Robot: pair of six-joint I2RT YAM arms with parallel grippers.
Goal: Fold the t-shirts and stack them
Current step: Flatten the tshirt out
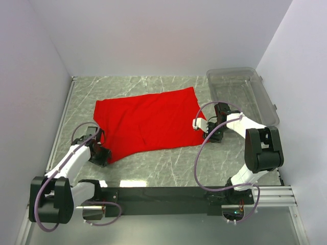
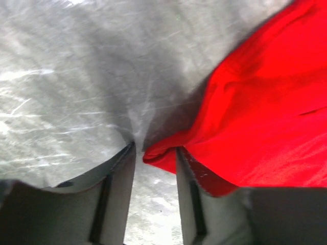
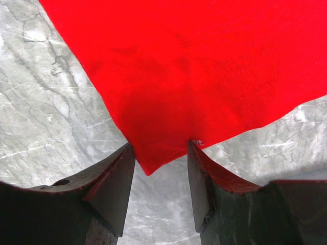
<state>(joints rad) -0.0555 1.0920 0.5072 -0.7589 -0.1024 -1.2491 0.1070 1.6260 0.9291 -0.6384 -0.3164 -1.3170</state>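
1. Left gripper (image 2: pixel 156 149): jaws apart, nothing clamped. A bunched corner of the red t-shirt (image 2: pixel 265 102) sits right between the fingertips and touches one finger. The rest of the cloth runs ahead and off to one side.
2. Right gripper (image 3: pixel 161 145): jaws parted, no grip. A flat hemmed corner of the t-shirt lies between the tips, with the cloth spreading out ahead.
3. The t-shirt is spread on the marble table (image 1: pixel 168 163), between the two grippers.
4. Clear bin (image 1: pixel 244 70): on the right gripper's far side from the t-shirt, not touching it.
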